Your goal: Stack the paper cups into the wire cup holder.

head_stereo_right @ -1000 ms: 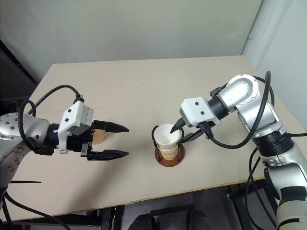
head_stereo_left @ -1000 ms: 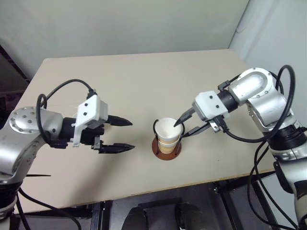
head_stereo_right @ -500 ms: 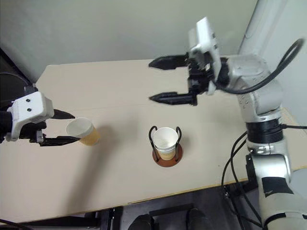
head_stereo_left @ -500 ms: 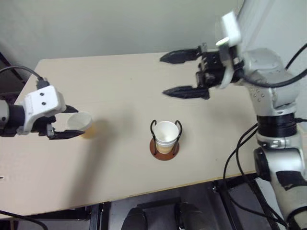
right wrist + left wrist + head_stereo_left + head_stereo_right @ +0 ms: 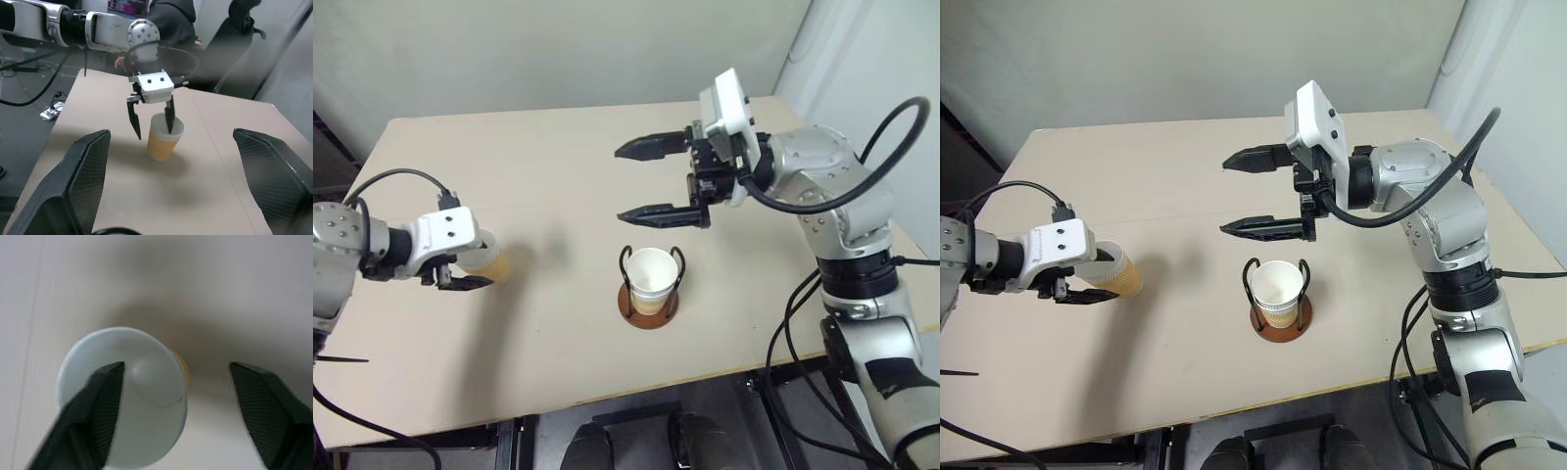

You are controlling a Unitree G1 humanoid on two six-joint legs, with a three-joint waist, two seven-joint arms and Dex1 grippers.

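The wire cup holder [image 5: 649, 308] stands mid-table on its reddish-brown base, and a white-rimmed paper cup [image 5: 652, 272] sits between its two black loops. Another paper cup [image 5: 1122, 274], tan outside, stands toward the table's left side. My left gripper [image 5: 1108, 277] is open and straddles this cup's wall: one finger [image 5: 105, 396] reaches inside the mouth, and the other finger [image 5: 259, 401] stays outside with a gap to the wall. My right gripper [image 5: 621, 183] hangs open above the table, behind the holder, pointing left. It holds nothing.
The beige table [image 5: 558, 186] has bare surface around the holder, with its front edge near me and a wall behind it. In the right wrist view, a person in dark clothes [image 5: 171, 19] and a dark chair [image 5: 234, 29] are beyond the table's left end.
My right gripper let go of the cup in the holder, opened wide and rose above it. My left gripper swung left, away from the holder, and slid one finger into the loose cup.
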